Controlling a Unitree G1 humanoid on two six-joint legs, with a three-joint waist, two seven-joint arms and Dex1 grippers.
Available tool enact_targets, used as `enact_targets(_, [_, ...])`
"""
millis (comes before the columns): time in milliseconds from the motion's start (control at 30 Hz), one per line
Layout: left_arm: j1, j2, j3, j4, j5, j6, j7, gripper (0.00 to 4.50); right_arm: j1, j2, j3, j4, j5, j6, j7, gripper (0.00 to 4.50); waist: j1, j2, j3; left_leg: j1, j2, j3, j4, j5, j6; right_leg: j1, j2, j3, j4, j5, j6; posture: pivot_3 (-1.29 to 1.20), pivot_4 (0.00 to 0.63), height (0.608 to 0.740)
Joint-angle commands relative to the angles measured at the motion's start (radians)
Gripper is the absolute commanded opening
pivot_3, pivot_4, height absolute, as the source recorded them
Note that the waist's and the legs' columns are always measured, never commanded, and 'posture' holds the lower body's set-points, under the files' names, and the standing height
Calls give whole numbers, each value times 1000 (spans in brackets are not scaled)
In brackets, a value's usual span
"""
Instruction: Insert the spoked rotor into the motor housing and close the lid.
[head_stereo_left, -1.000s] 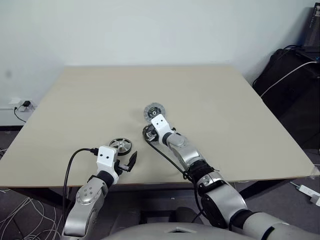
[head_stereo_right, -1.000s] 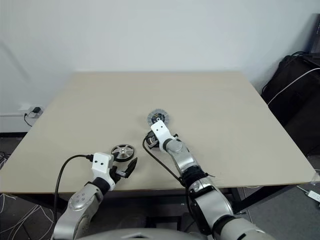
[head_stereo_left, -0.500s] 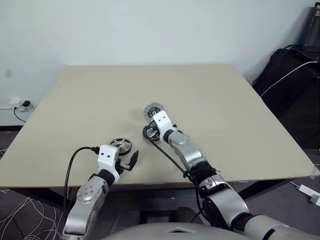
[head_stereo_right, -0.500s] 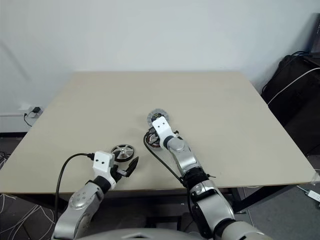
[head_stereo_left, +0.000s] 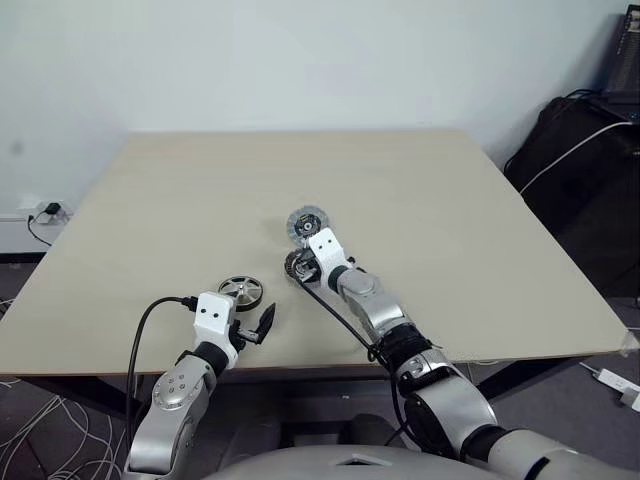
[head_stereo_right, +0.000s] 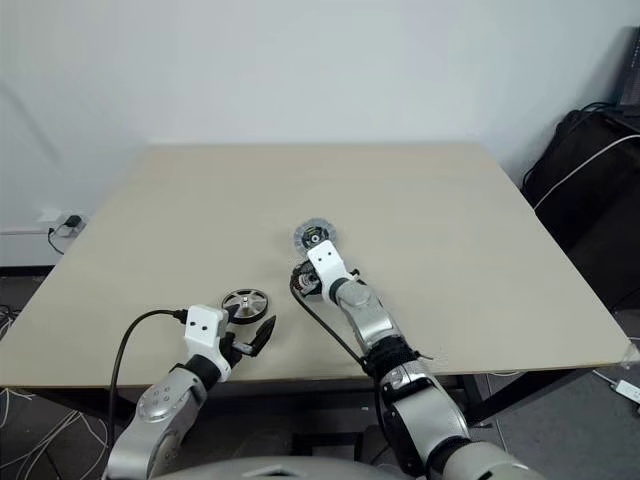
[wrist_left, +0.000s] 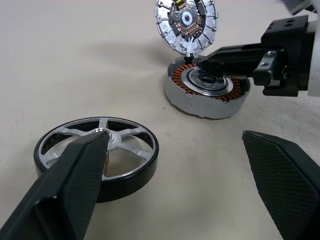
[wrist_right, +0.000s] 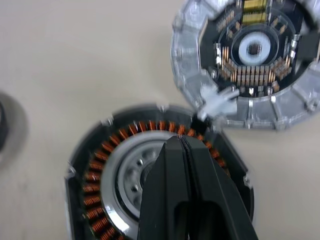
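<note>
Left end effector (wrist_left: 170, 175) hovers at the tabletop's (head_stereo_left: 450, 220) near edge, fingers spread wide apart and empty. Just beyond it sits the spoked rotor (wrist_left: 97, 157), flat on the surface. Further in, toward the middle, the right end effector (wrist_right: 182, 145) has its fingers pressed together, tips over the motor housing (wrist_left: 207, 87). The lid (wrist_left: 186, 22) lies past it, touching the housing's far rim.

Head stereo pair looking down over table (head_stereo_left: 480, 200), wrist cams close on motor housing (wrist_left: 207, 90).
</note>
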Motion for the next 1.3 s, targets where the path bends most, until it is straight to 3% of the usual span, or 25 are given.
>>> enact_targets(33, [-17,-1,-3,-47,1,-20,-4,4500,-13,10,-13,-71,18,-19,9,26,0,0,0,0,0,0,0,0,0,0,0,0,0,0,0,0,0,740])
enact_targets(467, [-8,2,7,-59,0,-18,-4,4500,3,-13,-7,88,-18,36,-38,26,0,1,-2,2,0,0,0,0,0,2,0,0,0,-1,-1,0,0,740])
enact_targets(733, [-23,-1,-2,-49,2,-16,-7,4500,16,-11,5,-79,-7,57,0,26,2,1,-1,4,0,0,0,0,0,4,0,0,0,0,-2,0,0,740])
enact_targets(900, [-30,-2,-7,-37,2,-19,-13,4500,39,-15,21,-244,-9,167,18,26,1,1,-1,-2,0,0,0,0,0,-2,0,0,0,1,0,0,0,740])
enact_targets(1167, [-38,-6,-14,-28,3,-22,-15,4500,46,-18,56,-331,-21,302,22,26,3,1,-1,-3,0,0,-1,0,0,-3,0,0,0,0,-2,0,0,740])
enact_targets(1300, [-33,-7,-13,-28,2,-25,-13,4500,45,-23,75,-353,-38,368,14,1221,3,1,-1,-3,0,0,-1,0,0,-3,0,0,0,-1,-2,0,0,740])
